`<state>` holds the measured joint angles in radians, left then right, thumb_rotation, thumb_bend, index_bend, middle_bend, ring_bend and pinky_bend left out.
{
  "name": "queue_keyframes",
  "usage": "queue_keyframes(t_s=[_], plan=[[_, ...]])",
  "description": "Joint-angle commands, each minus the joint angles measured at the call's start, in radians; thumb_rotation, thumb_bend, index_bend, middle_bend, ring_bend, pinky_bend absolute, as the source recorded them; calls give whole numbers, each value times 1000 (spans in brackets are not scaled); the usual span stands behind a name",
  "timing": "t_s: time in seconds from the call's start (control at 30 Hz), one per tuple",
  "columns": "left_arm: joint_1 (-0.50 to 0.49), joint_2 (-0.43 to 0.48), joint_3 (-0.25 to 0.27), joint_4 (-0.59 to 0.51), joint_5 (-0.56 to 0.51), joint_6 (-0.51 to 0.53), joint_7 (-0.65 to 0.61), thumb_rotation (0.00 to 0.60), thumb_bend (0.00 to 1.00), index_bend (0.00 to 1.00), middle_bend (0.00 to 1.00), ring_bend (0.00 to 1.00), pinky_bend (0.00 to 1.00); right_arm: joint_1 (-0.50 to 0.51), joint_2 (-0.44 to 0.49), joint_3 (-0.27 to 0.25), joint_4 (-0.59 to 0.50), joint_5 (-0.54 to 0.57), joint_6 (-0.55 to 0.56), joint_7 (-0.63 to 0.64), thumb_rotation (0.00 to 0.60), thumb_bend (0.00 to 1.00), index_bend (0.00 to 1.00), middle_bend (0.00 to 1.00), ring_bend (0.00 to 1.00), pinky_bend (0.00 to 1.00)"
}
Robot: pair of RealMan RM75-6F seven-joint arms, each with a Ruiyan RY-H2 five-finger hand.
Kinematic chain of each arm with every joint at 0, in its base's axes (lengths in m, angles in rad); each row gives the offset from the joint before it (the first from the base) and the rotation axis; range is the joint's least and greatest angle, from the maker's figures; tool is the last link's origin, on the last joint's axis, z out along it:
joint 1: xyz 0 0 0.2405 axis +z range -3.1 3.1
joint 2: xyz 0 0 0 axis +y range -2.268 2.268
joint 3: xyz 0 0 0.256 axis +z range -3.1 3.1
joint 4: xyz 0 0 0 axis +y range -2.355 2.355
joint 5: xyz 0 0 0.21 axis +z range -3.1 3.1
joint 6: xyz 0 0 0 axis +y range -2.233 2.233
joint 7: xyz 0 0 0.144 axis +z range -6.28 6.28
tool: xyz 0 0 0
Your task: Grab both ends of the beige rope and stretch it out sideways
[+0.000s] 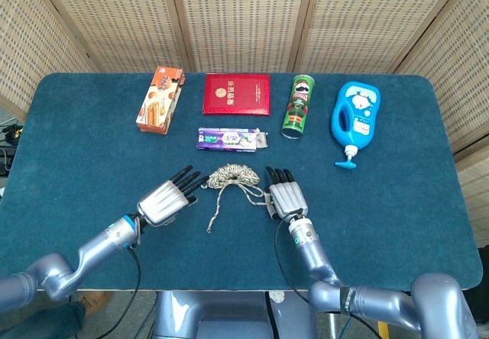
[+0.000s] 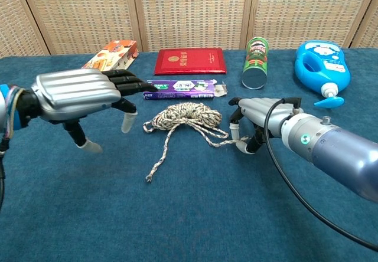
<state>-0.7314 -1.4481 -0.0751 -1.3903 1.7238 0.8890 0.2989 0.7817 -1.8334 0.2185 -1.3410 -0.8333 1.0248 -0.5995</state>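
Now both hands flank the beige rope [image 1: 231, 177] mid-desk.
Right hand [image 1: 284, 199] pinches the rope's right end against the desk [image 1: 397, 201]; left hand [image 1: 164, 201] hovers spread, holding nothing, just left of the coil. Wide bare cloth lies toward both side edges.

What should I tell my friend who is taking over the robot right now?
Left hand: open, fingers spread, hovering left of the beige rope, holding nothing.
Right hand: down at the rope's right end, fingers curled around it; a firm grip cannot be confirmed.
The rope lies mostly coiled mid-table, its other end trailing loose toward the front edge.
Done: right hand is on its end.
Left: take the loose end with the left hand, then pull both hands apart sideways.
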Motion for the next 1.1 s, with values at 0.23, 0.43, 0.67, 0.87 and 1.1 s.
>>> queue_keyframes(t_s=[0.23,0.43,0.67,0.87,1.1], plan=[[-61,-72,21,74,3,-10,-65,600,155,487,0,0,0,-3,-7,-4,36,-22,-24,36,600,472,671,0,0,0],[-95,-100,39,136,24,9,-109,600,157,488,0,0,0,-8,-6,-5,62,-51,-49,87,600,473,671,0,0,0],[-138,-140,36,199,14,-12,-118,600,186,488,0,0,0,-9,-21,-6,91,-60,-57,101,600,473,671,0,0,0],[-176,-182,31,251,4,-32,-139,600,217,488,0,0,0,-8,-24,-1,104,-58,-71,109,600,473,671,0,0,0],[-216,-233,44,309,-11,-71,-164,600,229,490,0,0,0,-4,-19,4,110,-48,-93,109,600,473,671,0,0,0]])
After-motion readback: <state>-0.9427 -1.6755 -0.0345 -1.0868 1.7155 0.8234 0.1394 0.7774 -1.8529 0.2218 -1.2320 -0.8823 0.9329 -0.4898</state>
